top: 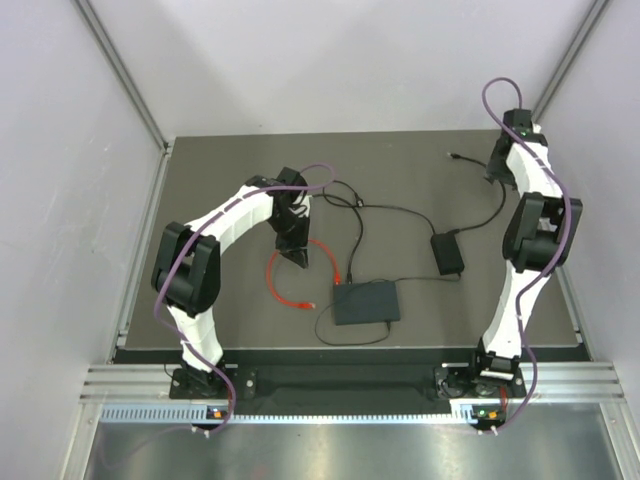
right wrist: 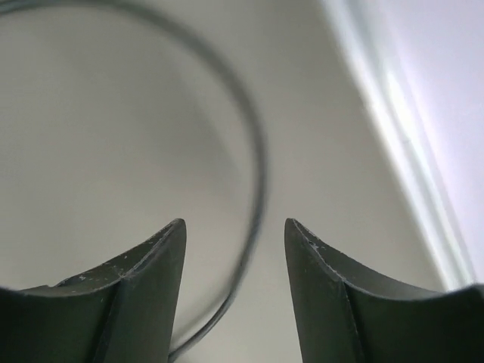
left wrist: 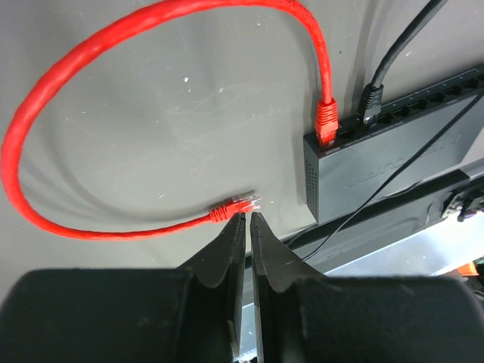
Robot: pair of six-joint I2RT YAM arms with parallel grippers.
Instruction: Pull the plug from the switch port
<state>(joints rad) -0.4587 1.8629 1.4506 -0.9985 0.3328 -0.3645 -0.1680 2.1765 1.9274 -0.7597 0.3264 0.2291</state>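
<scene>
The switch (top: 366, 301) is a flat dark grey box near the table's front; it also shows in the left wrist view (left wrist: 378, 170). A red cable (top: 277, 272) loops to its left. One red plug (left wrist: 327, 121) sits in an end port of the switch, beside a black plug (left wrist: 369, 102). The cable's other red plug (left wrist: 236, 206) lies loose on the table. My left gripper (left wrist: 248, 218) is shut and empty, its tips just short of the loose plug; it shows in the top view (top: 297, 257) too. My right gripper (right wrist: 234, 227) is open and empty at the far right (top: 497, 172).
A black power-adapter brick (top: 447, 252) lies right of the switch, with thin black cables (top: 358, 225) running across the table's middle. A blurred black cable (right wrist: 253, 227) passes under my right gripper. Grey walls enclose the table on three sides.
</scene>
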